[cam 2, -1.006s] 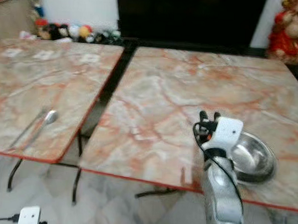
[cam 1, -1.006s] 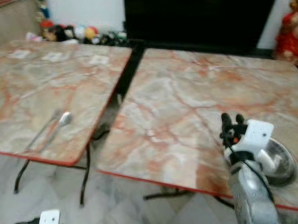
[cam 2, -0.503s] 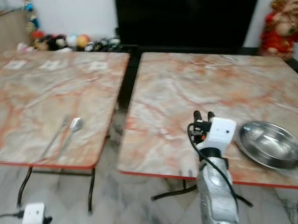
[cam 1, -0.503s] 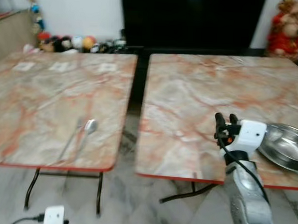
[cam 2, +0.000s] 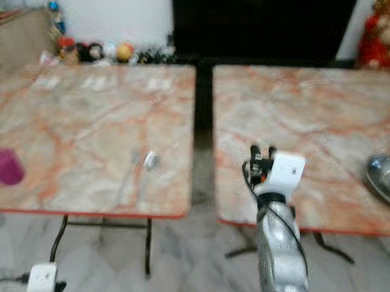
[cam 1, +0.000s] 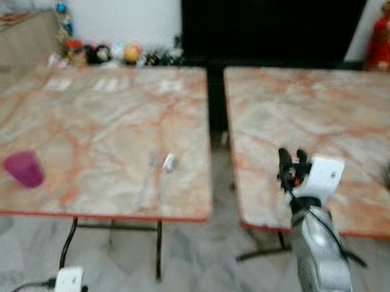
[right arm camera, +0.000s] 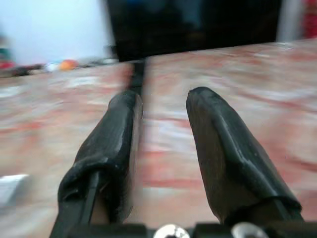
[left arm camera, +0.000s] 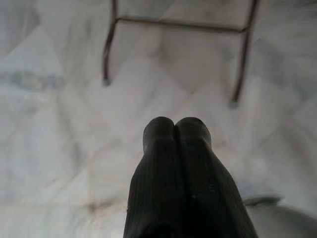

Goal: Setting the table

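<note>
between desks, right tool (cam 1: 292,154) spread and empty, left tool (left arm camera: 174,130) pressed together; blurred walking risks clipping desk (cam 1: 198,215) edge.

- My left gripper (left arm camera: 174,130) hangs over the pale marble floor (left arm camera: 59,148), my two black fingers pressed together, nothing between them.
- Beyond my fingertips stand thin dark table legs (left arm camera: 107,54) joined by a crossbar.

Two marble tables (cam 1: 105,121) — left bears pink cup (cam 1: 24,169), spoon (cam 1: 168,163); right, steel bowl (cam 2: 386,177).
</note>
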Controlling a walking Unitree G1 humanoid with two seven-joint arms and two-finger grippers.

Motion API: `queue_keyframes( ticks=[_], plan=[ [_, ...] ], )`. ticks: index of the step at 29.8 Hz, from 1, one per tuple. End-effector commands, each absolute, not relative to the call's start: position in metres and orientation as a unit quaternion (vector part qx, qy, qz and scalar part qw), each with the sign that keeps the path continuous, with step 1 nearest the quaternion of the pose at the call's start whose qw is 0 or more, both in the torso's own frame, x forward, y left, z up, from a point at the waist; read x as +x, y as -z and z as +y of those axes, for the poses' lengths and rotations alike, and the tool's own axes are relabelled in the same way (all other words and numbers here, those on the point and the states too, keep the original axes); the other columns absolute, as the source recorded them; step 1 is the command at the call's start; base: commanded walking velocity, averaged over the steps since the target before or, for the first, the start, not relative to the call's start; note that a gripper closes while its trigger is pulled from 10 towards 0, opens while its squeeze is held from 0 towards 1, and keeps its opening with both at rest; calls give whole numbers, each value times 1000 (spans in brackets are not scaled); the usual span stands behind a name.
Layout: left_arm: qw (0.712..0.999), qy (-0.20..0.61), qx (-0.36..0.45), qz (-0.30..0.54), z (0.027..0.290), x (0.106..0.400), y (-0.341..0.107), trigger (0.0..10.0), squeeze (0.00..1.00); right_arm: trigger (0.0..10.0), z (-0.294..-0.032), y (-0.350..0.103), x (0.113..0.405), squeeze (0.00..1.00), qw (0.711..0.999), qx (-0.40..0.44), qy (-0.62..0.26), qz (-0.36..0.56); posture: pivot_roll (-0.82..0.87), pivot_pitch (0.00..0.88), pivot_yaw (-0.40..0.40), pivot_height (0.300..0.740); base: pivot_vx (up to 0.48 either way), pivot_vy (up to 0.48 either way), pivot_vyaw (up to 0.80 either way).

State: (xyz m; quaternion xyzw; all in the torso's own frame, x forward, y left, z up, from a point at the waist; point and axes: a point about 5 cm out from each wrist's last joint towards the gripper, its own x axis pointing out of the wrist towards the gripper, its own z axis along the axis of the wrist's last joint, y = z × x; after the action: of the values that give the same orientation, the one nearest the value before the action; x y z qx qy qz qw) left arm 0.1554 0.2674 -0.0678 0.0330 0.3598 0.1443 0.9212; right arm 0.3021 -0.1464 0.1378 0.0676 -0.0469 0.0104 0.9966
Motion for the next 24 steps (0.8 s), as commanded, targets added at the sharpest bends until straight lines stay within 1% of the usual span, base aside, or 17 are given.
queue_keyframes(
  ticks=[1,7,16,17,24],
  plan=[
    [924,-142,30,355,264,159,67,10000,0,10000,-154,-143,303,0,997,59,0,-58,-26,0,18,740,0,480,0],
    [922,-143,29,359,265,157,68,10000,0,10000,-149,-140,302,0,996,65,-2,-53,-24,0,17,740,0,480,0],
    [920,-146,29,363,266,157,68,10000,0,10000,-153,-141,304,0,997,63,6,-52,-19,0,15,740,0,480,0],
    [919,-146,32,364,267,157,68,10000,0,10000,-154,-140,305,0,997,61,8,-51,-17,0,15,740,0,281,0],
    [919,-152,27,364,267,154,69,10000,0,10000,-166,-137,307,0,997,55,35,-41,-12,0,16,740,0,0,0]
  ],
)
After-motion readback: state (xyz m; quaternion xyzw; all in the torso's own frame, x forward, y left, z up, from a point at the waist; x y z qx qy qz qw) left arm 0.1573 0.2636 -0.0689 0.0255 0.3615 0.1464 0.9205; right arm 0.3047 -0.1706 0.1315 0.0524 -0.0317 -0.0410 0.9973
